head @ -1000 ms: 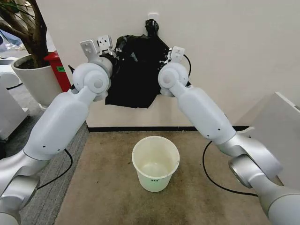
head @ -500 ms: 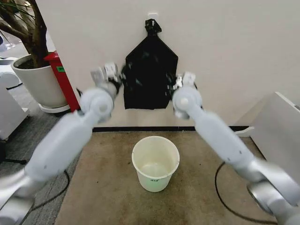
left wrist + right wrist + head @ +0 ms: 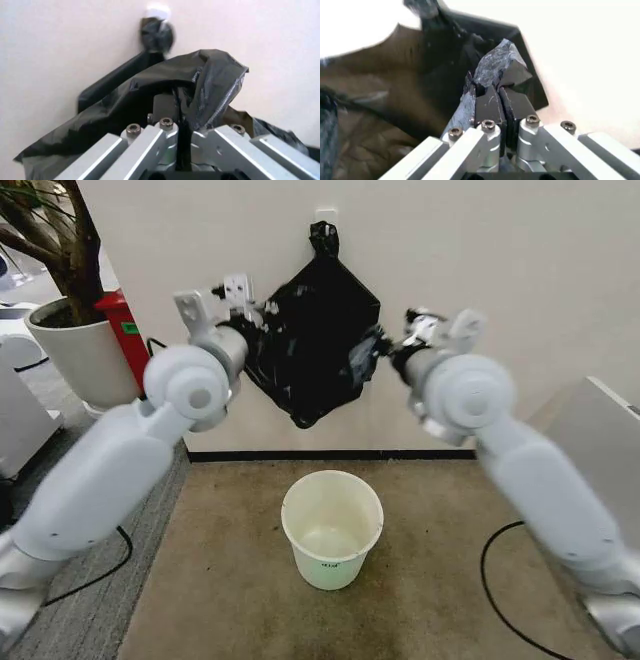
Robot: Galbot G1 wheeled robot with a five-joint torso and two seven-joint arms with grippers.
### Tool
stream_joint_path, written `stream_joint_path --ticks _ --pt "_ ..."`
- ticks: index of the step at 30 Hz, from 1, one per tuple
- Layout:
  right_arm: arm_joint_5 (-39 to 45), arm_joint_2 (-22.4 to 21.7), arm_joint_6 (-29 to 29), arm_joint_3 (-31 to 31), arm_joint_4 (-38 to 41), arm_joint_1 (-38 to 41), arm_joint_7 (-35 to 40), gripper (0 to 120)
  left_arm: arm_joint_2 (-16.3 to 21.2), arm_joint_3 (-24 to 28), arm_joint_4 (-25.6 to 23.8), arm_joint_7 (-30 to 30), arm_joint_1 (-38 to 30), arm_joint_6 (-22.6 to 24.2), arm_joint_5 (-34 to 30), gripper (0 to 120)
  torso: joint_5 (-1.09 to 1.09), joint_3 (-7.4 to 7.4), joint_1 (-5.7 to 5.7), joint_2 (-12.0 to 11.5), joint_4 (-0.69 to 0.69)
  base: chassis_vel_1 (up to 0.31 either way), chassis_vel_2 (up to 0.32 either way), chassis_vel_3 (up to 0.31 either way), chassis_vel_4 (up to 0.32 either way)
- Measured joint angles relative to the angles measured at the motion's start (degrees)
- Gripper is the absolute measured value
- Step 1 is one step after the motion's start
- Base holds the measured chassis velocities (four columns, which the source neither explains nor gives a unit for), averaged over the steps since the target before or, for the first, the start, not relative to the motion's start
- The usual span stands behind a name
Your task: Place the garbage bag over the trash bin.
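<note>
We hold the garbage bag [image 3: 305,365] stretched before the cream wall [image 3: 520,270], left gripper [image 3: 262,313] and right gripper [image 3: 385,345] both clamped on it, above the trash bin [image 3: 331,528] on the brown carpet [image 3: 440,600].

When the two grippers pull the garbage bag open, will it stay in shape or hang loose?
Probably loose: the garbage bag sags to a point between the left gripper and the right gripper. Its film bunches in folds at the pinch, so it looks thin and light. The glossy surface may slip.
</note>
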Motion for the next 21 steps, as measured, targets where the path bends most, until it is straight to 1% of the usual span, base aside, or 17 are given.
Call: stream_joint_path --ticks 1,2,4,5,6,9,12,13,14,15,16,17,18,20,21 --pt "0.97 -1.21 0.47 0.53 0.91 0.07 -0.33 0 0.57 -0.25 -0.75 0.37 0.18 -0.43 -1.13 0 0.00 0.00 0.00 0.00 0.00 0.000 0.000 0.000 0.000" --pt "2.60 -3.65 1.15 1.58 2.73 0.02 -1.04 0 1.64 -0.73 -2.26 0.99 1.06 -1.49 -3.18 0 0.01 0.00 0.00 0.00 0.02 0.000 0.000 0.000 0.000" --pt "5.14 -6.79 1.67 3.85 5.29 -0.90 -2.05 0 3.02 -1.57 -4.14 2.08 2.85 -2.61 -5.66 0 -0.01 0.01 0.00 0.00 0.02 0.000 0.000 0.000 0.000" --pt "7.24 -8.80 1.90 5.99 6.97 -2.04 -2.64 0 3.71 -2.08 -5.25 2.43 4.04 -3.17 -7.20 0 0.00 0.01 0.00 0.00 0.02 0.000 0.000 0.000 0.000" --pt "7.24 -8.80 1.90 5.99 6.97 -2.04 -2.64 0 3.71 -2.08 -5.25 2.43 4.04 -3.17 -7.20 0 0.00 0.01 0.00 0.00 0.02 0.000 0.000 0.000 0.000" --pt "13.12 -13.11 2.22 11.91 11.25 -5.54 -3.71 0 5.49 -3.28 -8.25 2.65 7.27 -4.35 -10.23 0 0.00 0.00 0.00 0.00 -0.02 0.000 0.000 0.000 0.000" --pt "17.63 -16.12 2.55 17.39 14.82 -9.48 -3.97 0 7.27 -3.95 -10.54 2.78 9.54 -5.31 -11.52 0 -0.01 0.00 0.00 0.00 0.00 0.000 0.000 0.000 0.000" --pt "18.51 -16.73 2.59 19.05 15.77 -10.79 -4.08 0 7.77 -4.16 -11.14 2.80 10.08 -5.59 -11.81 0 0.00 0.00 0.00 0.00 0.01 0.000 0.000 0.000 0.000" --pt "18.51 -16.73 2.59 19.05 15.77 -10.79 -4.08 0 7.77 -4.16 -11.14 2.80 10.08 -5.59 -11.81 0 0.00 0.00 0.00 0.00 0.01 0.000 0.000 0.000 0.000" --pt "19.64 -17.36 2.63 21.15 16.84 -12.44 -4.21 0 8.39 -4.57 -11.97 2.80 10.83 -5.84 -12.34 0 0.00 0.00 0.00 0.00 0.01 0.000 0.000 0.000 0.000" --pt "21.64 -18.30 2.72 24.98 18.75 -15.62 -4.36 0 9.73 -5.97 -14.14 2.81 12.81 -6.09 -14.01 0 0.00 0.00 0.00 0.00 0.00 0.000 0.000 0.000 0.000" --pt "22.86 -18.70 2.78 27.15 19.76 -17.48 -4.56 0 10.79 -6.77 -15.47 2.88 14.06 -6.18 -14.77 0 0.00 0.00 0.00 0.00 -0.01 0.000 0.000 0.000 0.000" --pt "23.84 -18.99 2.81 28.88 20.47 -19.06 -4.79 0 11.79 -7.32 -16.56 3.15 15.01 -6.33 -15.14 0 0.00 0.00 0.00 0.01 -0.01 0.000 0.000 0.000 0.000" --pt "25.58 -19.72 2.81 32.55 22.13 -23.09 -5.73 0 15.12 -8.99 -19.29 4.91 17.90 -6.92 -15.49 0 -0.01 0.00 0.00 0.00 0.01 0.000 0.000 0.000 0.000" --pt "25.58 -19.72 2.81 32.55 22.13 -23.09 -5.73 0 15.12 -8.99 -19.29 4.91 17.90 -6.92 -15.49 0 -0.01 0.00 0.00 0.00 0.01 0.000 0.000 0.000 0.000"
